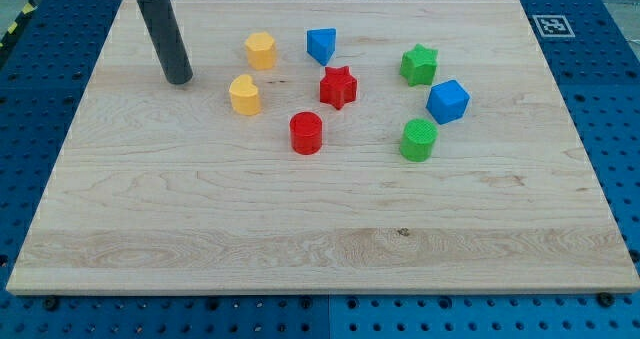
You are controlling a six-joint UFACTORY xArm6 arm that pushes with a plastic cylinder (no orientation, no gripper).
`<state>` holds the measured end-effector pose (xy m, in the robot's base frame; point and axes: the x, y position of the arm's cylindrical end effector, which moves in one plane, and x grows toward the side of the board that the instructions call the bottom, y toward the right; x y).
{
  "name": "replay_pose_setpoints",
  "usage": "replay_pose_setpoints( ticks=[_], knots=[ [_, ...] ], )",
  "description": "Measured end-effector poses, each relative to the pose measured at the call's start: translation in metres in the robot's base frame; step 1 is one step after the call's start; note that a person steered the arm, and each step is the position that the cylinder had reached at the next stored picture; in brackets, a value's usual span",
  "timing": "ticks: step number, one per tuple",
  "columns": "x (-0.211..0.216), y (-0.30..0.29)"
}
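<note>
My tip rests on the wooden board in the view's upper left, touching no block. Nearest to it is a yellow heart-shaped block, a short way to its right. A yellow hexagonal block sits up and to the right of the tip. Further right stand a blue triangular block, a red star and a red cylinder.
On the view's right side are a green star, a blue cube and a green cylinder. A black-and-white marker sits just right of the board's top right corner. Blue perforated table surrounds the board.
</note>
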<state>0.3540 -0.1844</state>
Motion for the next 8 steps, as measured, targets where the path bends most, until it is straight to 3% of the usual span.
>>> replay_pose_setpoints(
  ticks=[2,5,8],
  knots=[
    [0.000,0.014],
    [0.002,0.121],
    [0.004,0.121]
  ],
)
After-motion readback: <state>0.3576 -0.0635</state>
